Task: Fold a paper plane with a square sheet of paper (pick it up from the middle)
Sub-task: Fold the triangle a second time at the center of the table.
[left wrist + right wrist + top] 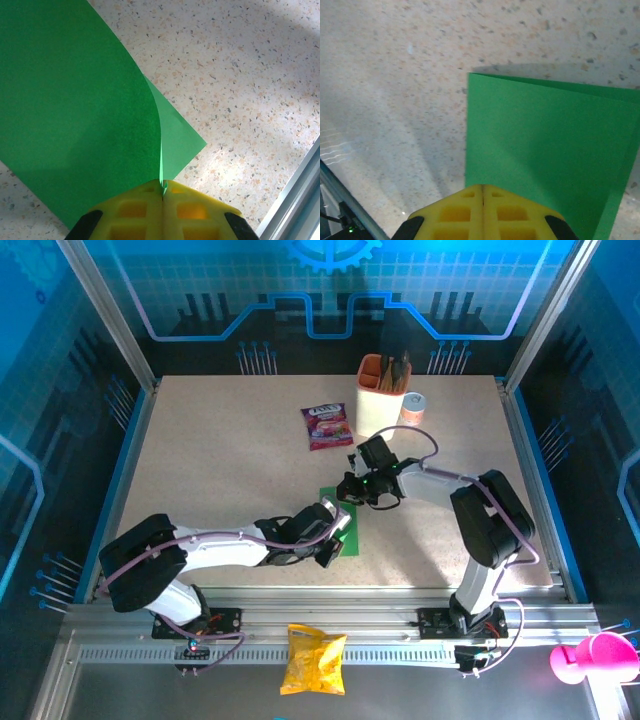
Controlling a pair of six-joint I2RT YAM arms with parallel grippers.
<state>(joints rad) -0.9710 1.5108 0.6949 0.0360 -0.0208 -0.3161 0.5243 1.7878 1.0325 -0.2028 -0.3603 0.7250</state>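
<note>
You are working at the middle of the counter [220,470], where the green paper [75,100] is lying half folded, most creases seemingly remaining. Your left pincer [162,187] is grasping its curling near edge; your right pincer [482,189] is sitting clenched at its far end.

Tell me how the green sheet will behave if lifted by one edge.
The green sheet probably flops: it curls up where the left gripper pinches it. Likely very light and thin, so it may slide across the smooth table.
</note>
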